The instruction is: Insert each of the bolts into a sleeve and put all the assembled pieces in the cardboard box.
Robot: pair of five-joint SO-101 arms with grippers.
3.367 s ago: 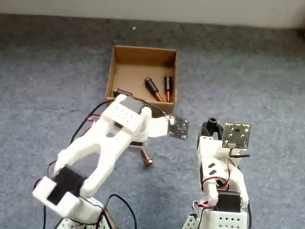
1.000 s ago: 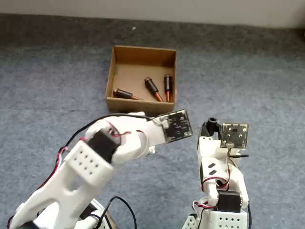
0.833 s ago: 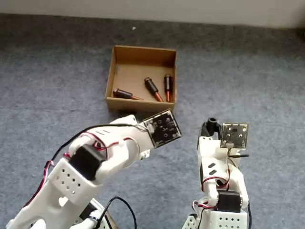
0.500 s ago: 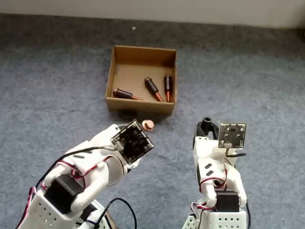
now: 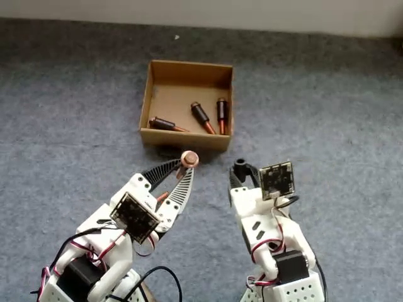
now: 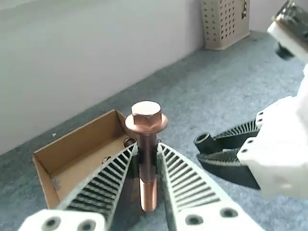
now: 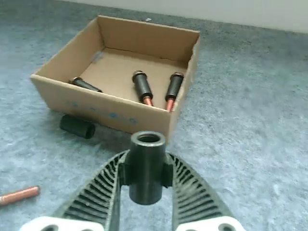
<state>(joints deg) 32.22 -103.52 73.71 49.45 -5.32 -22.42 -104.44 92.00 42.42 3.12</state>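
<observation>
My left gripper (image 5: 180,171) is shut on a copper bolt (image 5: 188,158), hex head past the fingertips; in the left wrist view the bolt (image 6: 146,159) stands upright between the ribbed fingers (image 6: 115,175). To its right, my right gripper (image 5: 238,176) is shut on a black sleeve (image 5: 240,166), bore facing up in the right wrist view (image 7: 146,166). Bolt head and sleeve are a short gap apart. The cardboard box (image 5: 186,138) lies just beyond both and holds three assembled pieces (image 5: 203,117).
A loose black sleeve (image 7: 77,126) lies on the grey carpet against the box's front wall (image 7: 96,108). A loose copper bolt (image 7: 19,195) lies nearer my arms. A perforated basket (image 6: 226,21) stands by the far wall.
My left arm has raised the bolt, head pointing up. My right gripper has swung left with its sleeve, closer to the bolt.
</observation>
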